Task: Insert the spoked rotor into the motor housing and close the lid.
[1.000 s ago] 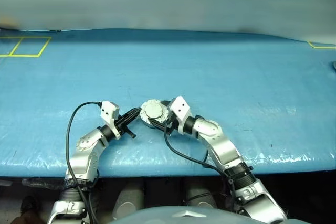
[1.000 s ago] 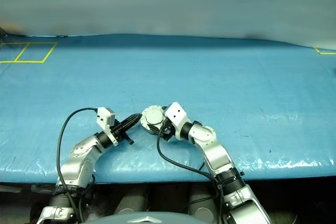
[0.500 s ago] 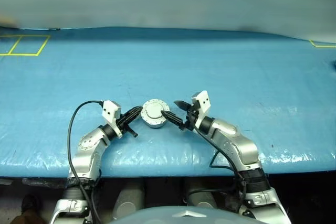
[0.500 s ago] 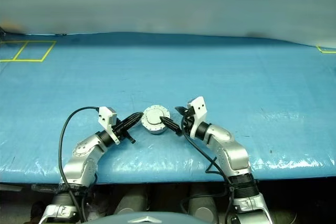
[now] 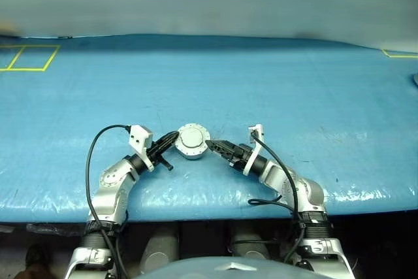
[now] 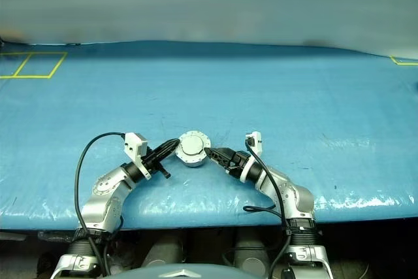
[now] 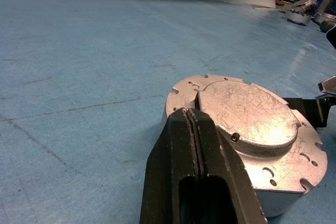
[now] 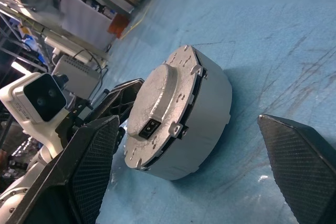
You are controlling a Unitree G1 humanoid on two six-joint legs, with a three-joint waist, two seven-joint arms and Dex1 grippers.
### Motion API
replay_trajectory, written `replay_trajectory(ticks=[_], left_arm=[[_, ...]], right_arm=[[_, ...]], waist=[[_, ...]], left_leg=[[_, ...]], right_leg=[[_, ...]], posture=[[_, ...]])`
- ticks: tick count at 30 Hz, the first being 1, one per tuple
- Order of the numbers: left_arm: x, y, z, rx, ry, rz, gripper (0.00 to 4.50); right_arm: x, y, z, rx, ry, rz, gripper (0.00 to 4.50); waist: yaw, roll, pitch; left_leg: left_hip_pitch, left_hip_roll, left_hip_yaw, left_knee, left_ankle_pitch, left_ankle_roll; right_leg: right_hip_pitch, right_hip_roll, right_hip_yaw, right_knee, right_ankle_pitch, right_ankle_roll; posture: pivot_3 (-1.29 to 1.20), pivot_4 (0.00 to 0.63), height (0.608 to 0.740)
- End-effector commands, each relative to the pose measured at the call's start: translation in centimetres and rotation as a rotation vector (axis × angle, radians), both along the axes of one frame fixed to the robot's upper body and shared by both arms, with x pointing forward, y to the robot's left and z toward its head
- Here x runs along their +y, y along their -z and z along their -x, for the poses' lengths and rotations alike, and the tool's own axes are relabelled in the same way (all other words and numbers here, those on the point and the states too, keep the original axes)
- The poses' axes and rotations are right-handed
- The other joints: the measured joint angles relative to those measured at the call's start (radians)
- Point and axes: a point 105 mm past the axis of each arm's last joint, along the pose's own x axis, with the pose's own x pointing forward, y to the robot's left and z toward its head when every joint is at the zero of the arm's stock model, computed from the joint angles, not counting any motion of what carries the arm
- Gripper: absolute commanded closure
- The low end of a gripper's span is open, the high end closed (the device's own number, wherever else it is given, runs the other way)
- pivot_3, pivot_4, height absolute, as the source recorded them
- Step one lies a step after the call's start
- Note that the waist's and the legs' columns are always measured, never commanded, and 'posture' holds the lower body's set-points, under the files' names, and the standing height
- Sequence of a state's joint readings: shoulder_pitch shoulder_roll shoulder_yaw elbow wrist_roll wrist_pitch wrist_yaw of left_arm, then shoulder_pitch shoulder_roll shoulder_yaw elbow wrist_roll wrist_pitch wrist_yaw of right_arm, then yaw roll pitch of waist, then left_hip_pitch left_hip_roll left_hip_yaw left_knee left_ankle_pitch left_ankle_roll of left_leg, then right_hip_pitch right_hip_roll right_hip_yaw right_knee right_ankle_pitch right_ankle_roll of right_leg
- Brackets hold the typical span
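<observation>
Two silver, segmented metal arms are showing dark joint collars, each ending in a white camera block and black fingers. A black cable is looping beside the left arm point(image 5: 111, 184), another trailing along the right arm point(image 5: 294, 187). The right gripper's point(image 8: 199, 171) pads are bearing a fine cross-hatched texture.

The lid point(image 7: 247, 111) covers the housing point(image 8: 205, 129), so the windings and any rotor inside are hidden. The left gripper point(image 7: 190, 129) blocks part of the housing's near side. The worktop point(image 5: 261, 83) runs off both side edges.
</observation>
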State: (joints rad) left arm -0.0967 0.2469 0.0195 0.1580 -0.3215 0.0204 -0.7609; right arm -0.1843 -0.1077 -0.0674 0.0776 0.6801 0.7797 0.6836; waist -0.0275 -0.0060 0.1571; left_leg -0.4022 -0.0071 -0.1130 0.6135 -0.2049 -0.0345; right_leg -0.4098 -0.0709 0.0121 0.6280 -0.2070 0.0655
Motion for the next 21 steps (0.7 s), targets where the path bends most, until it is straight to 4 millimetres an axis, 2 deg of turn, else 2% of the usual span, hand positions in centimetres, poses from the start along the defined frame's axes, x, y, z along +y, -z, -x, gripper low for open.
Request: replay_trajectory(ticks=[1, 13, 16, 19, 20, 21], left_arm=[[-0.3, -0.2, -0.2, -0.015, 0.011, -0.011, 4.50], [-0.6, -0.2, -0.1, -0.019, 0.022, -0.016, 4.50], [-0.6, -0.2, -0.1, -0.020, 0.021, -0.016, 4.50], [-0.6, 0.0, 0.0, -0.014, 0.019, -0.018, 4.50], [-0.6, 0.1, 0.0, -0.012, 0.019, -0.020, 4.50], [-0.6, 0.2, 0.0, -0.010, 0.019, -0.021, 4.50]], right_arm=[[1.2, 1.7, 0.9, 0.100, -0.047, -0.009, 0.03], [3.5, 3.5, 1.6, 0.200, -0.118, 0.005, 0.03], [3.4, 3.4, 1.3, 0.221, -0.102, -0.030, 0.66], [3.2, 2.7, 0.9, 0.227, -0.084, -0.105, 1.61], [3.2, 2.6, 0.8, 0.231, -0.077, -0.111, 1.61], [3.1, 2.6, 0.8, 0.235, -0.073, -0.116, 1.87]], waist=[[-0.002, 0.000, 0.000], [-0.013, -0.002, -0.002], [-0.015, -0.002, -0.002], [-0.015, -0.002, -0.002], [-0.015, -0.002, -0.002], [-0.015, -0.002, -0.002]], left_leg=[[0.000, 0.000, 0.000, 0.000, 0.000, 0.000], [0.004, 0.001, 0.000, 0.000, 0.000, 0.000], [0.005, 0.001, 0.000, 0.000, 0.000, 0.000], [0.005, 0.002, 0.000, 0.000, 0.000, 0.000], [0.004, 0.002, 0.000, -0.001, 0.000, 0.000], [0.004, 0.002, 0.000, -0.001, 0.000, 0.000]], right_leg=[[0.000, 0.000, 0.000, 0.000, 0.000, 0.000], [0.002, 0.001, 0.000, 0.001, 0.000, 0.000], [0.003, 0.002, 0.000, 0.001, 0.000, 0.000], [0.003, 0.002, 0.001, 0.001, 0.000, 0.000], [0.003, 0.002, 0.001, 0.001, 0.000, 0.000], [0.003, 0.002, 0.001, 0.001, 0.000, 0.000]], posture=[[0.00, 0.150, 0.740], [0.00, 0.150, 0.740], [0.00, 0.150, 0.740], [0.00, 0.150, 0.740], [0.00, 0.150, 0.740], [0.00, 0.150, 0.740]])
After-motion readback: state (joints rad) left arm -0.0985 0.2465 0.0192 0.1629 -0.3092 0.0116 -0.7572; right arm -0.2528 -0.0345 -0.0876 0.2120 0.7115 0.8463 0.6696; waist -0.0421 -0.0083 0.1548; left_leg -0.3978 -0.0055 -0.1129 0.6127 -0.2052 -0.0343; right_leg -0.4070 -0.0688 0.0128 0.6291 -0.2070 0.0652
